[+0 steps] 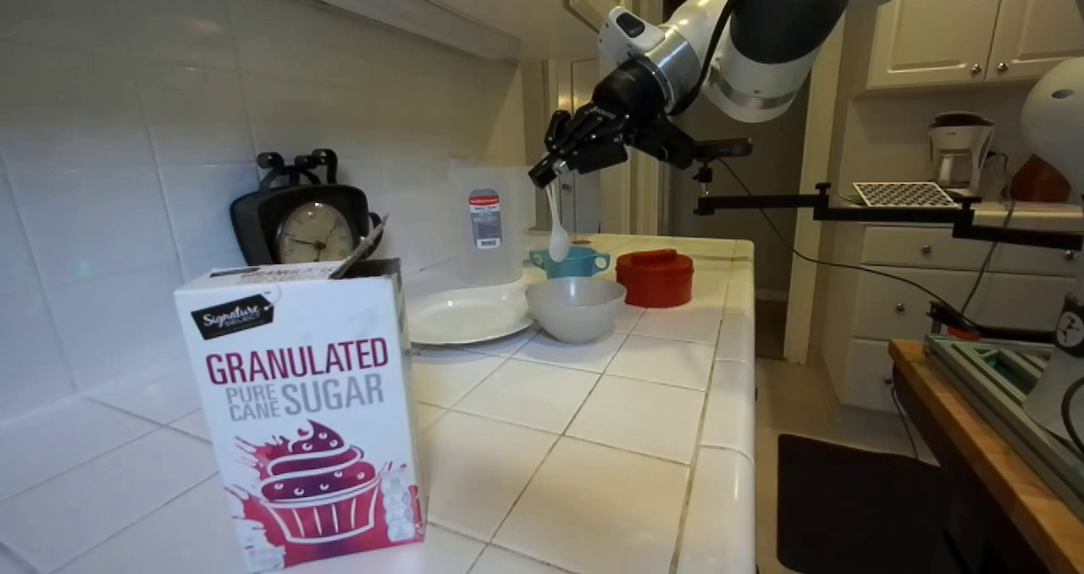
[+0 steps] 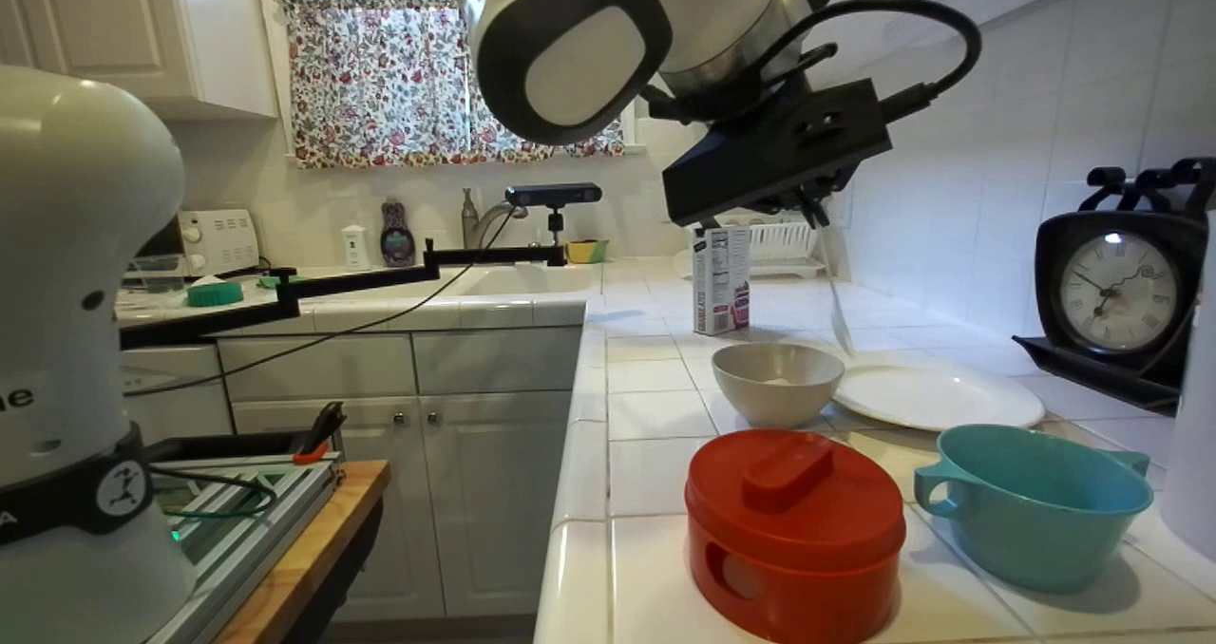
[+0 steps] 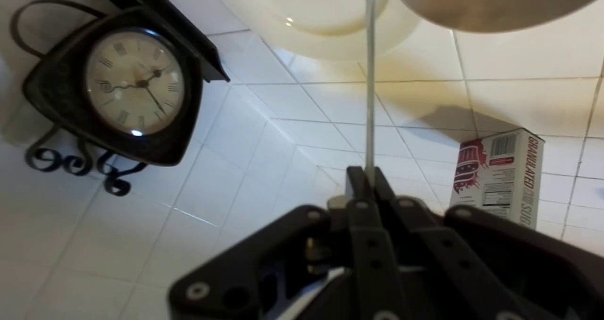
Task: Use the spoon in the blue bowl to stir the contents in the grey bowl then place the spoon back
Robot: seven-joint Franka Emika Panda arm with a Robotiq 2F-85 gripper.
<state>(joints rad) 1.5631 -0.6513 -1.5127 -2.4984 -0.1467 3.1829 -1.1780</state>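
Observation:
My gripper (image 1: 546,170) is up above the counter, shut on the handle of a white spoon (image 1: 558,240), which hangs down roughly upright. In the wrist view the spoon's thin handle (image 3: 370,98) rises from between the fingertips, and its far end runs out of view. The spoon's tip is in the air near the grey bowl (image 2: 777,397), toward the plate side in an exterior view. A little pale stuff (image 2: 777,381) shows inside that bowl. The teal blue bowl (image 2: 1040,501) stands farther along the counter, with no spoon showing in it.
Beside the grey bowl lies a white plate (image 2: 940,397). A red lidded container (image 2: 796,530) stands close to the blue bowl. A sugar box (image 1: 305,422), a black clock (image 2: 1121,288) and a clear bottle (image 1: 487,235) also stand on the counter. The counter's edge (image 1: 745,371) drops to the floor.

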